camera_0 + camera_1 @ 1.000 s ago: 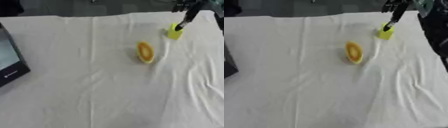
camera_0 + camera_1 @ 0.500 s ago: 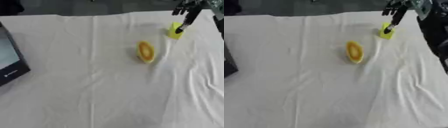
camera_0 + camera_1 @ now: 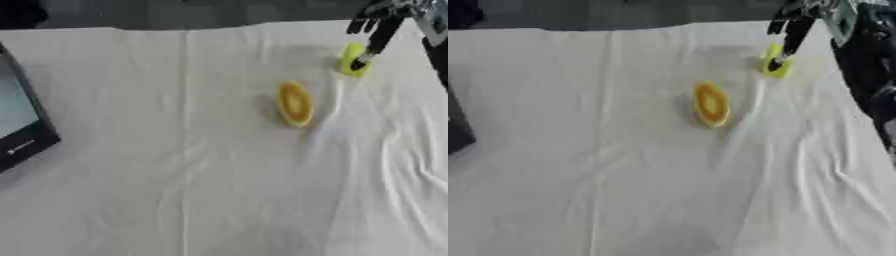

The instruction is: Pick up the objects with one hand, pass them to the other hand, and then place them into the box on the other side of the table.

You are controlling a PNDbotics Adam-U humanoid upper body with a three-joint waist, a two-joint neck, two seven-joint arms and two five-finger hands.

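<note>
- White cloth point(image 3: 192, 190) covers the whole table, with wrinkles at the lower right.
- 1 small yellow-green block point(image 3: 352, 60) stands at the upper right of the frame.
- Right hand point(image 3: 378, 25) reaches down from the upper right corner. 1 straight finger hovers over the block, with nothing curled round it.
- 1 yellow-orange oval point(image 3: 295, 103) lies near the middle.
- Dark box point(image 3: 24, 125) sits at the left edge.
- This looks like the pick-up step. Next, the fingers must close on the block.
</note>
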